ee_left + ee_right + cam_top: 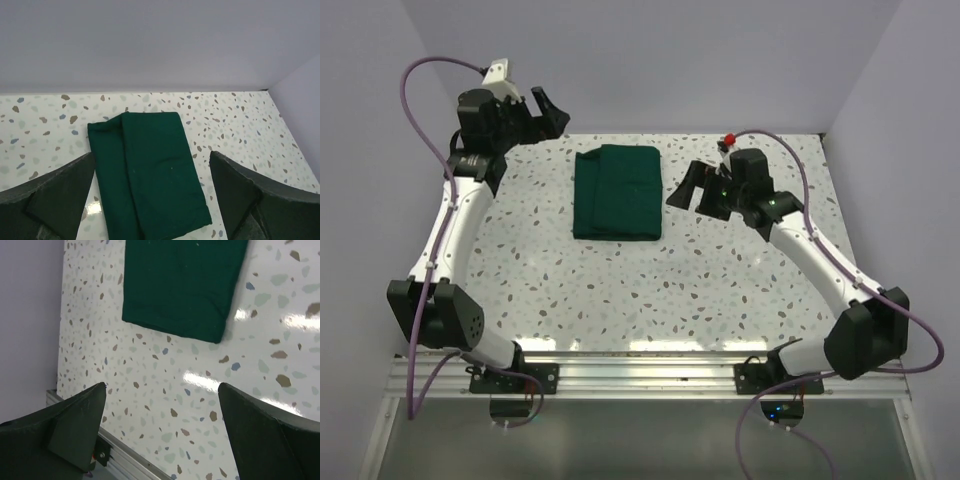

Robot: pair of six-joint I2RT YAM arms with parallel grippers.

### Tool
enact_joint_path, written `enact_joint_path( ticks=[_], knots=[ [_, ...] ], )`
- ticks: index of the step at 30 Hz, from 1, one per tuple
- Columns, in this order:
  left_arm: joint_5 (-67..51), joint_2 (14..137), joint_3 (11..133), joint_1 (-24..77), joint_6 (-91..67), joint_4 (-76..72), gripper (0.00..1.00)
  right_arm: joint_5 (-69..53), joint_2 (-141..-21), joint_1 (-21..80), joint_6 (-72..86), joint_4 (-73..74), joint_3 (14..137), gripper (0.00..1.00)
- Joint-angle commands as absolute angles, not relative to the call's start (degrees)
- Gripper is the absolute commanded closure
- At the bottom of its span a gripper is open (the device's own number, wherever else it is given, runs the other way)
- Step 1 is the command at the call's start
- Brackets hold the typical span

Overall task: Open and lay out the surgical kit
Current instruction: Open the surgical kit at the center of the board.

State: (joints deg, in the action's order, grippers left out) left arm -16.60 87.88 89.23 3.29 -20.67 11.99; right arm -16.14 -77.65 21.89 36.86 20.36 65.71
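The surgical kit (617, 191) is a dark green cloth wrap, folded shut into a flat rectangle at the back middle of the speckled table. It also shows in the left wrist view (150, 175) and the right wrist view (182, 287). The steel tray and the instruments are hidden. My left gripper (552, 108) is open and empty, raised at the back left of the kit; in its own view (152, 197) the jaws stand wide apart over the wrap. My right gripper (682, 187) is open and empty, just right of the kit; in its own view (162, 415) it hangs above bare table.
The white speckled table (650, 290) is walled by pale panels at the back and both sides. A metal rail (650, 355) runs along the near edge, also in the right wrist view (120, 460). Purple cables loop off both arms.
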Motion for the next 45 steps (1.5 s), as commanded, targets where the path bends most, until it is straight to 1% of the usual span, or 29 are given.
enact_joint_path(
  ticks=[1,2,3,4,5,6,7,8,9,10,11,12,13,14,19,21,24,30,34,38,40,42,43,45],
  knots=[
    [-19.33,79.82,88.53,3.08,-27.5,15.92,0.0,-14.61,-82.08,25.81,31.14,25.65,76.88,0.02],
    [-21.25,78.06,84.33,3.16,-28.9,8.43,0.0,-11.81,-82.96,27.58,29.37,26.71,79.43,0.02],
    [-27.01,76.39,78.63,3.16,-29.52,2.78,0.0,-9.17,-83.75,29.6,27.62,26.98,83.54,0.02],
    [-29.16,74.81,65.78,2.99,-35.53,-5.11,0.0,-3.66,-86.11,33.45,24.9,27.16,85.58,0.02],
    [-29.53,75.67,62.18,1.25,-40.73,-8.49,0.0,-2.3,-87.61,34.88,24.0,27.25,87.69,0.02],
    [-34.84,77.33,60.83,0.45,-43.39,-7.05,0.0,-1.76,-89.98,35.94,23.21,28.64,93.02,0.02],
    [-36.55,79.0,60.12,0.35,-44.03,-6.42,0.0,-1.06,-94.61,37.86,22.25,30.13,96.38,0.02],
    [-35.52,77.97,58.9,2.0,-43.69,-5.98,0.0,-0.1,-97.79,38.84,21.71,31.63,99.81,0.02],
    [-29.42,76.13,57.67,2.98,-42.9,-4.85,0.0,1.74,-100.52,39.54,21.36,34.6,106.46,0.01],
    [-25.18,71.59,56.61,3.86,-40.72,-2.57,0.0,2.98,-103.24,40.94,21.1,36.28,109.83,0.02],
    [-20.79,69.37,56.78,3.95,-40.17,5.02,0.0,4.29,-109.45,41.39,21.35,38.13,113.17,0.01],
    [-13.61,67.34,57.13,3.96,-39.73,8.66,0.0,6.22,-112.38,41.57,21.97,41.28,119.73,0.01],
    [-10.58,64.02,58.78,3.87,-38.42,15.75,0.0,6.07,-115.89,41.75,22.76,42.7,123.01,0.02],
    [-8.55,62.33,59.32,3.95,-37.36,18.08,0.0,6.33,-121.32,42.01,22.94,43.93,128.88,0.02],
    [-3.97,54.41,61.26,5.27,-33.75,27.75,0.0,6.94,-135.95,43.59,20.84,49.47,145.09,0.01],
    [-0.72,53.01,61.61,5.19,-34.19,30.13,0.0,7.03,-138.85,43.59,20.92,49.14,146.51,0.01],
    [-0.53,49.85,60.74,5.19,-34.8,31.46,0.02,6.86,-139.65,43.77,20.74,44.84,141.53,0.02],
    [-0.18,44.31,59.68,5.19,-38.93,38.66,0.06,5.63,-144.14,44.82,18.99,45.26,141.59,0.02],
    [5.09,40.09,60.9,5.19,-38.94,42.35,0.06,5.89,-146.6,45.7,19.24,45.53,141.15,0.06],
    [6.15,40.34,62.66,5.19,-38.85,44.38,0.06,6.76,-148.79,46.75,19.07,46.49,140.89,0.09],
    [5.8,40.87,62.4,5.19,-39.11,44.73,0.07,7.91,-149.06,47.46,18.81,46.76,140.19,0.13],
    [5.36,41.48,62.14,5.19,-39.37,44.82,0.07,8.69,-149.76,47.55,18.81,47.54,140.19,0.21],
    [5.1,41.75,62.23,5.27,-39.37,44.74,0.07,9.22,-149.94,47.55,18.81,47.9,140.27,0.35],
    [4.75,42.53,62.66,5.19,-39.11,44.56,0.07,10.45,-149.77,47.55,18.46,48.69,140.45,0.51]
  ],
)
